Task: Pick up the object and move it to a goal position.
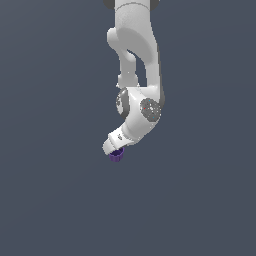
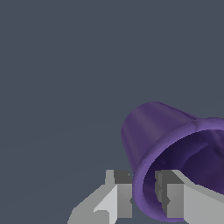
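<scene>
We see the cup (image 1: 116, 155) directly under the gripper (image 1: 114, 148), its rim wall (image 2: 146, 192) between the fingers (image 2: 120, 199).

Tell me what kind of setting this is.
Most likely a bare simulated test scene, not a real room: a flat, featureless grey backdrop fills both views, and only the white arm, its gripper and a small purple cup appear, all smoothly rendered.

- I saw no real room: this was a computer-rendered simulation space.
- Flat, even blue-grey filled both views, with no walls or furniture shown.
- My white arm (image 1: 135, 75) looked smooth and plastic, with simple shading.
- The purple cup (image 2: 175, 148) had plain, untextured colour and jagged pixel edges.
</scene>
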Tool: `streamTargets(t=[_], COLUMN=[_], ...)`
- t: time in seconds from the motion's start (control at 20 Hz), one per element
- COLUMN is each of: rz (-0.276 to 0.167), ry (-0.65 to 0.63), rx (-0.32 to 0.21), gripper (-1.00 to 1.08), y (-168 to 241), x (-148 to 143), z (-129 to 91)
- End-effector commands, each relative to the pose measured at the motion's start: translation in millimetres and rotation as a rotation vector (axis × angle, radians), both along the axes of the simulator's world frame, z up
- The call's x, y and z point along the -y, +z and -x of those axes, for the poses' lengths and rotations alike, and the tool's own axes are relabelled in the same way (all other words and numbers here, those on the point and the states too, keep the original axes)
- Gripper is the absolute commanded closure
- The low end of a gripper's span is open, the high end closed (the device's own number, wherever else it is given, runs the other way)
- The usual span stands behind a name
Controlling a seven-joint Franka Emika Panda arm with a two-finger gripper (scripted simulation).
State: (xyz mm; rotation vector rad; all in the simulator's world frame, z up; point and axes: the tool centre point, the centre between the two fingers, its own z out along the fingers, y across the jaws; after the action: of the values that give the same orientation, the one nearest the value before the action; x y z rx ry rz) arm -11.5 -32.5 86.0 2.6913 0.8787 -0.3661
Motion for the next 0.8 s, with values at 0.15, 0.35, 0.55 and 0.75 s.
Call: streamTargets(t=[0.15,0.35,0.55,0.75], rz=[0.0,0.0,0.0,-0.001], ry=[0.0,0.001,0.001,0.001], rx=[0.003,0.002,0.002,0.002], gripper=[1.08,1.08,1.08,1.08], y=[29.5,60.4,99.3,140.5], x=[0.1,-0.3,-0.4,-0.6], z=[9.8,21.1,35.1,49.5])
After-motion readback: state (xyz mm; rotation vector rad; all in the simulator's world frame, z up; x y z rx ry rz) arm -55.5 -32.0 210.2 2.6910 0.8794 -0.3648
